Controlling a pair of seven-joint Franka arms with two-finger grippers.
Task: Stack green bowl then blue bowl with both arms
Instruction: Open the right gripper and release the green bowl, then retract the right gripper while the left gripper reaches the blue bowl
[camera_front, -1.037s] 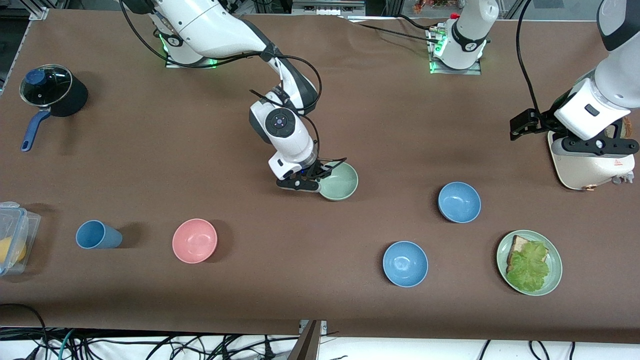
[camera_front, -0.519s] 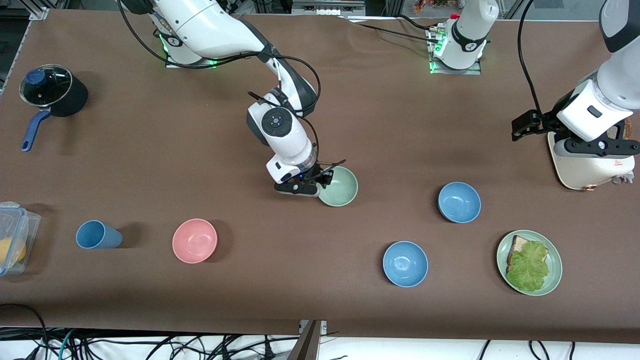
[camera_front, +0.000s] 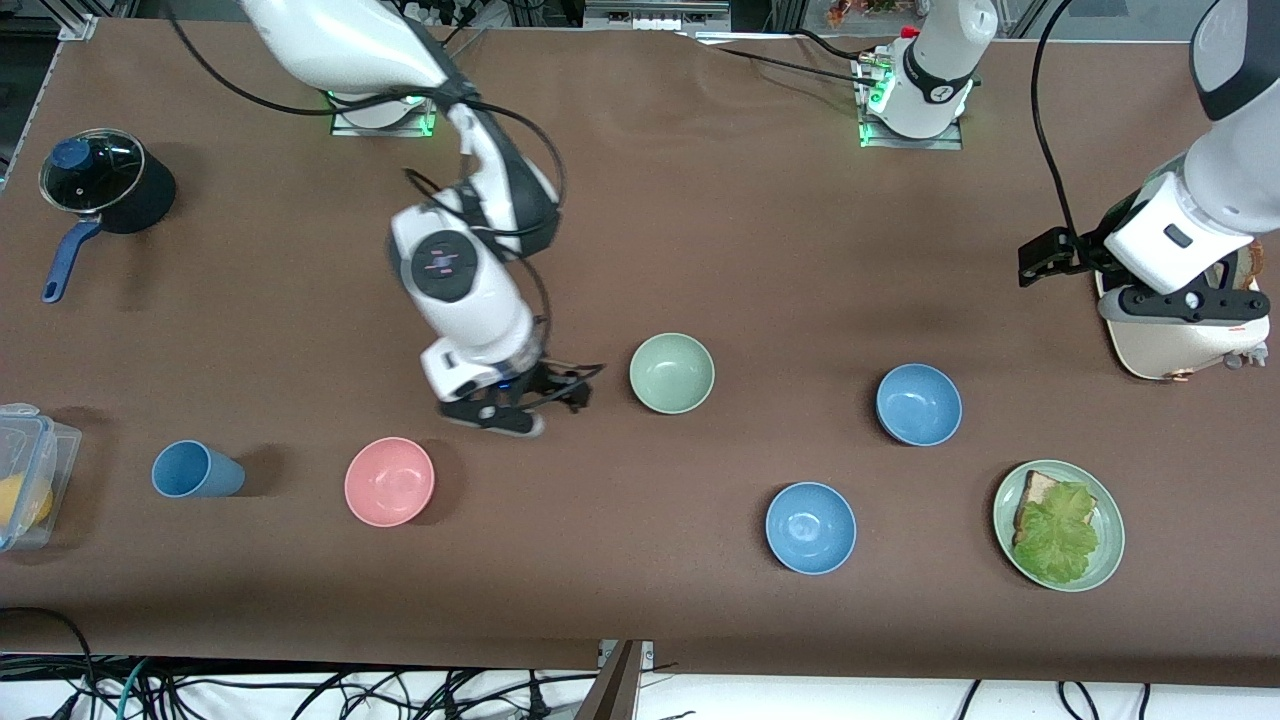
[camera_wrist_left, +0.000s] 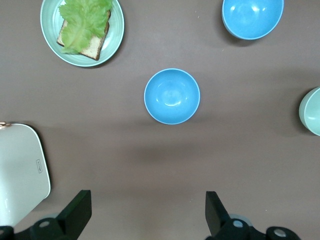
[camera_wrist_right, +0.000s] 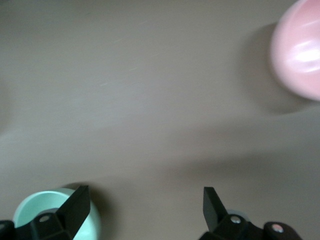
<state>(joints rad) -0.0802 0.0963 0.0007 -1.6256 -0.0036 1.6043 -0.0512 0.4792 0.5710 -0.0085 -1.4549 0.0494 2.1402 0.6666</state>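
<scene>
Mint-green matte bowl (camera_front: 672, 372) sits free mid-table as your stack base, your right gripper (camera_front: 520, 408) spread empty beside it, while your left gripper (camera_wrist_left: 145, 220) waits, likewise agape, over bare table near the muted blue bowl (camera_front: 918, 403).

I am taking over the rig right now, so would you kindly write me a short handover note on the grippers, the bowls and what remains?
Right gripper: open, empty, over bare table between the matte pink bowl and the pale mint-green bowl.
Left gripper: open, empty, waiting up over the table by the white appliance at the left arm's end.
Green bowl: upright on the table mid-table, nothing in it.
Muted matte blue bowl: alone on the table, toward the left arm's end from the green bowl; the glossier blue bowl sits nearer the front camera.
Done: green bowl placed.
Left: pick up the blue bowl and stack it in the green bowl.
</scene>
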